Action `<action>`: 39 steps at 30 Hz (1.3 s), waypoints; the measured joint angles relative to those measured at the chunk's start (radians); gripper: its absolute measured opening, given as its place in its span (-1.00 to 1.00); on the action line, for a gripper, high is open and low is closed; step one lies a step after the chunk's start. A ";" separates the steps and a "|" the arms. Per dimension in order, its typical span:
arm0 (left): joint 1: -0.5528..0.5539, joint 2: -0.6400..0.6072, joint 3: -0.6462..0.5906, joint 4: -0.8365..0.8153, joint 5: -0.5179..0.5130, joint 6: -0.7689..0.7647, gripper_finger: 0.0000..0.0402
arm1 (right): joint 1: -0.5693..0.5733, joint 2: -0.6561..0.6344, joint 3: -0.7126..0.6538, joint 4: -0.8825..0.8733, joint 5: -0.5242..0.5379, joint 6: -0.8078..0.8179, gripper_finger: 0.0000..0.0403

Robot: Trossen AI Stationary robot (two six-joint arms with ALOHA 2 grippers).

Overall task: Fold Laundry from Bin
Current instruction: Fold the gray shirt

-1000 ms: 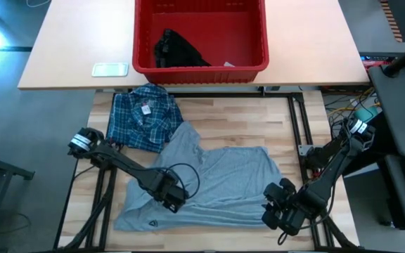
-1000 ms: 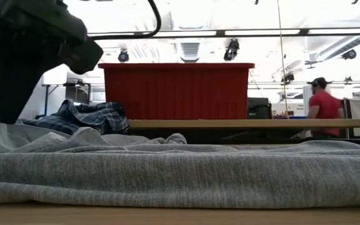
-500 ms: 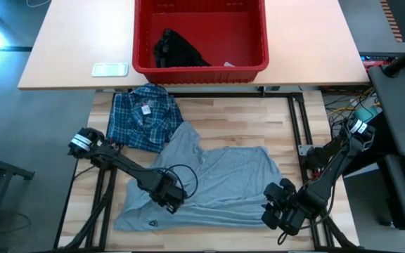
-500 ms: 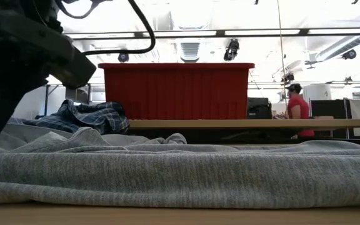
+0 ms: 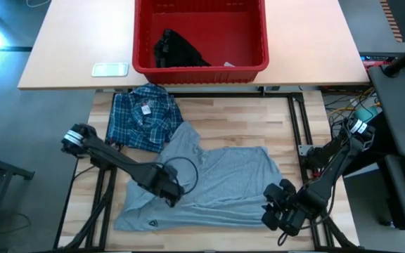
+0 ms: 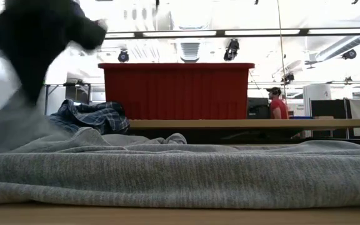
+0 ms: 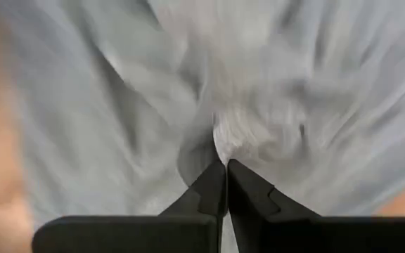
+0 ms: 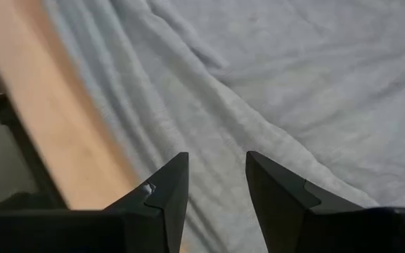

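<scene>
Up front is a wooden table (image 5: 287,133) with light planks, and behind it a smooth tan table (image 5: 69,49). Across the room, bright ceiling lights shine, and a person in a red top (image 6: 278,106) stands far off by some desks.

On the tan table sits the red bin (image 5: 200,69). A small black garment (image 5: 176,50) lies inside it. A little flat pale thing (image 5: 110,69) lies just beside the bin.

On the wooden table the plaid shirt (image 5: 143,117) is bunched up near the bin. The grey T-shirt (image 5: 223,179) is spread out next to it, touching it.

The left gripper (image 5: 170,196) is lifting the T-shirt by its left part. Its fingers are pinched tight on a fold of the grey cloth (image 7: 259,105). A moment ago they were apart, and the left arm's elbow has since swung out to the left.

The right gripper (image 5: 273,211) waits at the T-shirt's right bottom corner, in the same spot as before. Its fingers (image 8: 166,193) stand apart above the cloth, holding nothing.
</scene>
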 joint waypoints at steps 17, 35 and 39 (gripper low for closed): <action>0.128 -0.057 0.048 -0.052 -0.477 0.082 -0.89 | 0.000 0.008 0.021 0.049 0.079 -0.011 -0.26; -0.244 -0.042 0.047 0.035 0.027 0.035 0.01 | 0.018 0.166 -0.038 0.128 -0.342 0.196 -0.79; -0.364 -0.006 -0.003 0.020 0.027 -0.174 -0.02 | 0.049 0.150 -0.032 0.128 -0.353 0.270 -0.94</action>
